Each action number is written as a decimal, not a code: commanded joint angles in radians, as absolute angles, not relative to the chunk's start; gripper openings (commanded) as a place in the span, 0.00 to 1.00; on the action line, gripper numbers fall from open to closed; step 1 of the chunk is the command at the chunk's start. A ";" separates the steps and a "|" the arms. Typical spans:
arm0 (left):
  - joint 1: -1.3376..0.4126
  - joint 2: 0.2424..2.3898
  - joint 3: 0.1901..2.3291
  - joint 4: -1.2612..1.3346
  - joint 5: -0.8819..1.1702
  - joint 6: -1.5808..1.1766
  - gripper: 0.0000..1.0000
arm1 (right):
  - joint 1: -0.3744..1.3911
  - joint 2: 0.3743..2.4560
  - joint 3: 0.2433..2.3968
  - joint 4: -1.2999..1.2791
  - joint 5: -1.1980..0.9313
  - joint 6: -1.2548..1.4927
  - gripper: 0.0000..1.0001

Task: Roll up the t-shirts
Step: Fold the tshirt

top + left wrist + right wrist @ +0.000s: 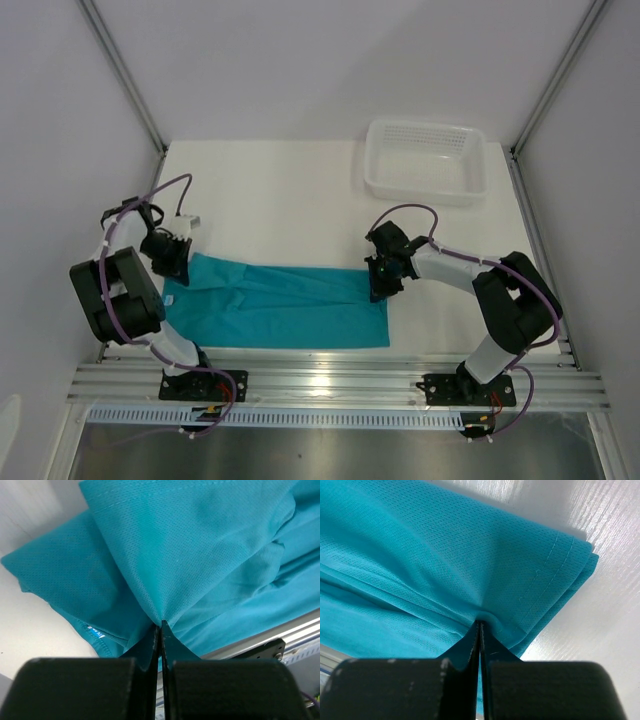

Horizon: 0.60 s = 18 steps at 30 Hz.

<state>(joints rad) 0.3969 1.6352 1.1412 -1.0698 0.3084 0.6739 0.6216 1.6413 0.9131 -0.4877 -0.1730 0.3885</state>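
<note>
The teal t-shirt [285, 305] lies folded into a long strip across the near part of the white table. My left gripper [172, 262] is shut on the shirt's left end; in the left wrist view the fabric [200, 555] is pinched at my closed fingertips [160, 625], and a small label [96, 633] shows at the lower left. My right gripper [380, 285] is shut on the shirt's right end; in the right wrist view the hemmed edge [540, 565] bunches at my closed fingertips [479, 622].
A white perforated basket [427, 160] stands at the far right of the table [280, 190]. The metal rail [340, 385] runs along the near edge, just in front of the shirt. Frame posts rise at the back corners.
</note>
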 commanded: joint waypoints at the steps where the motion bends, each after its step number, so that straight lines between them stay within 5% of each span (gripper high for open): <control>1: 0.428 1.600 1.135 -1.112 0.374 0.748 0.01 | 0.621 1.618 0.905 -0.463 -0.163 0.390 0.00; 18: 0.434 1.582 1.098 -1.063 0.405 0.794 0.03 | 0.620 1.594 0.914 -0.472 -0.146 0.382 0.00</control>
